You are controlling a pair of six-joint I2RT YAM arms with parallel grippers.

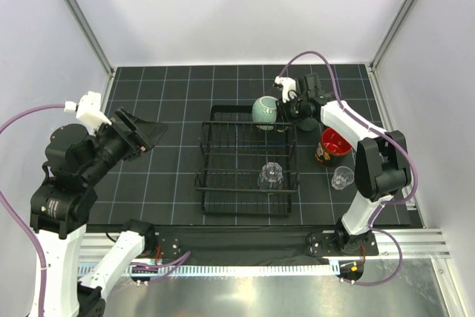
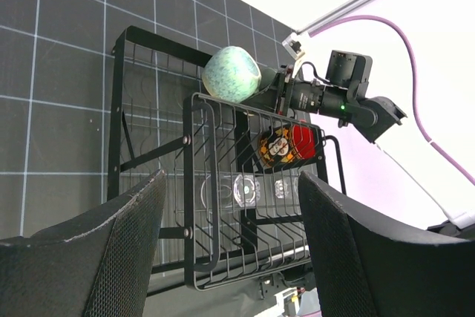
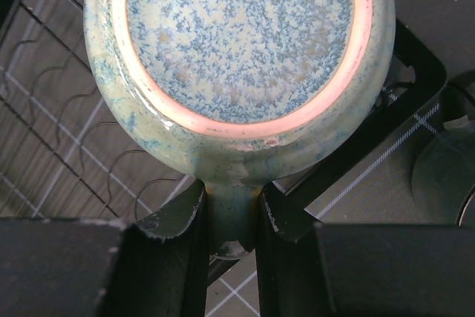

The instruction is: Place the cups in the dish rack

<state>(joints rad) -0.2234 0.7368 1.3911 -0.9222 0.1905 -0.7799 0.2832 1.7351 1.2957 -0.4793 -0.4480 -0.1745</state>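
The black wire dish rack (image 1: 202,155) stands mid-table. My right gripper (image 1: 286,108) is shut on the handle of the speckled pale-green mug (image 1: 265,110), holding it tipped over the rack's far rim. In the right wrist view the fingers (image 3: 174,220) pinch the mug's (image 3: 237,42) handle. One clear glass (image 1: 270,176) stands inside the rack, and another (image 1: 341,178) is on the table to its right. The skull-print cup (image 1: 334,144) with the red inside lies right of the rack. A dark mug (image 1: 306,122) sits partly hidden under my right arm. My left gripper (image 1: 141,133) is open and empty, left of the rack.
The left wrist view shows the rack (image 2: 189,183), the held mug (image 2: 231,74), the skull cup (image 2: 286,145) and a glass (image 2: 245,189) between my open fingers. White walls surround the black gridded mat (image 1: 163,183). A metal rail runs along the near edge.
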